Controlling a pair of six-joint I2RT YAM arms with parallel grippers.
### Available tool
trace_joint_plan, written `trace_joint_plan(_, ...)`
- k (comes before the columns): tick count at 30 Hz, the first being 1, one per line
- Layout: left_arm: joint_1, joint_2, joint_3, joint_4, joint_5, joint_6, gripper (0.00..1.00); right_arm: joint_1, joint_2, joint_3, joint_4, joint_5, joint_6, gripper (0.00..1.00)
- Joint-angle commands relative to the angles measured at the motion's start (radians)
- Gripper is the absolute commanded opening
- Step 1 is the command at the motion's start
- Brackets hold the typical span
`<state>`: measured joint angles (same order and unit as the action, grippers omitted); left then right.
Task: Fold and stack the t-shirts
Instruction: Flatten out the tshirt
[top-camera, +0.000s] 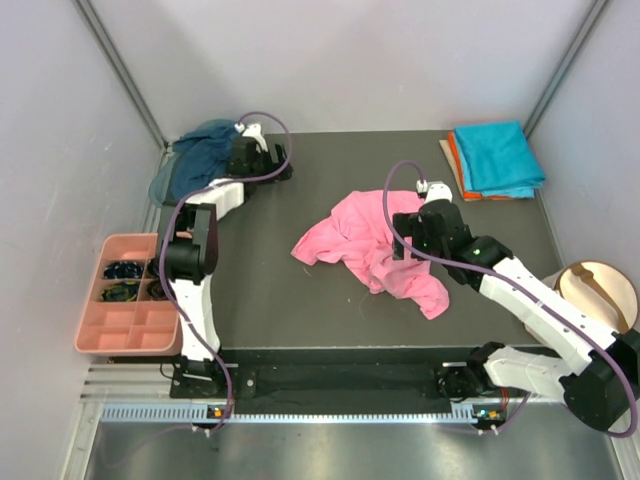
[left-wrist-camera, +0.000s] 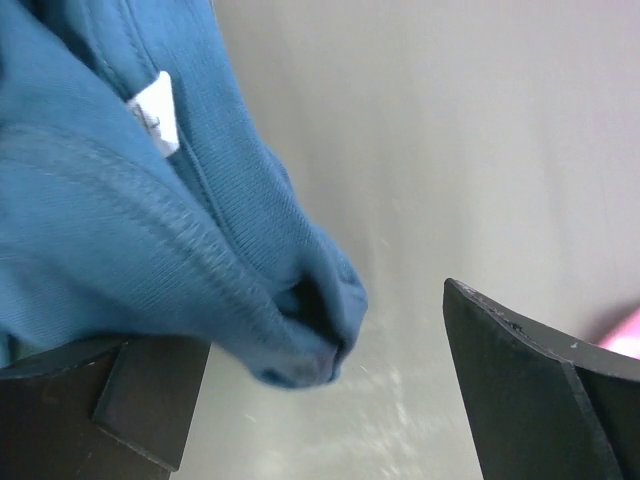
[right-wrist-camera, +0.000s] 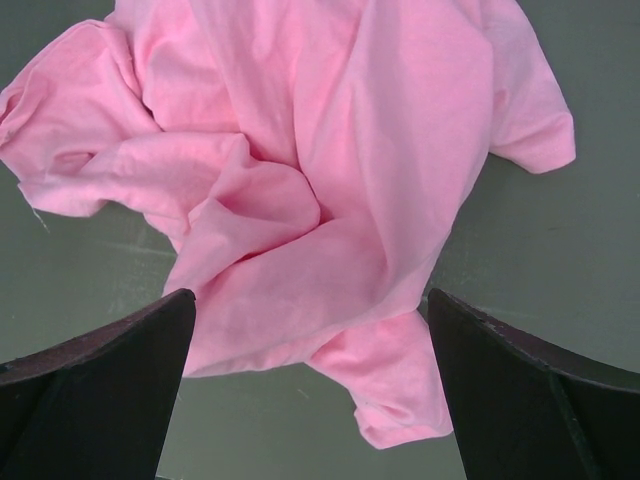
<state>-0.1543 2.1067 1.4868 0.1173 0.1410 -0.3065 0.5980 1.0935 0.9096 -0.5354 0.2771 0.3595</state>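
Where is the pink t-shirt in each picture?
Top external: the pink t-shirt lies crumpled in the middle of the dark table.
Left wrist: probably just a blurry pink bit of it at the right edge; too little shows to be sure.
Right wrist: it fills the upper middle of the picture.
Shared landmark: the dark table shows around the shirt in the top and right wrist views.

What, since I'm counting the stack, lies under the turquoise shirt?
An orange shirt, only its edges showing; something beige beneath the turquoise shirt also shows at the left edge.
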Motion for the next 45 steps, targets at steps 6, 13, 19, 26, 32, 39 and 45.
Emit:
trace_joint_plan(6,0.136,0.058,0.090,0.047,-0.050,0.037,0.99,-0.001,-0.003,0.008,0.035,-0.015,-0.002,0.99)
trace_joint_plan(13,0.219,0.076,0.098,0.070,-0.049,0.029,0.99,-0.001,0.005,0.012,0.032,-0.021,-0.004,0.99)
trace_joint_plan(19,0.234,0.114,0.141,0.096,-0.083,0.027,0.99,0.000,0.005,0.014,0.018,-0.029,0.004,0.99)
trace_joint_plan(26,0.240,0.177,0.254,0.111,-0.132,0.040,0.99,0.000,-0.020,0.003,-0.005,-0.015,0.013,0.99)
trace_joint_plan(32,0.239,0.128,0.230,0.082,-0.098,0.004,0.99,0.000,-0.017,-0.002,0.009,-0.021,0.018,0.99)
trace_joint_plan(39,0.199,-0.077,0.089,0.021,-0.066,-0.068,0.99,-0.001,0.009,0.002,0.032,-0.058,0.019,0.99)
trace_joint_plan(45,0.124,-0.257,-0.039,-0.079,-0.107,-0.054,0.99,0.000,0.011,-0.003,0.049,-0.090,0.015,0.99)
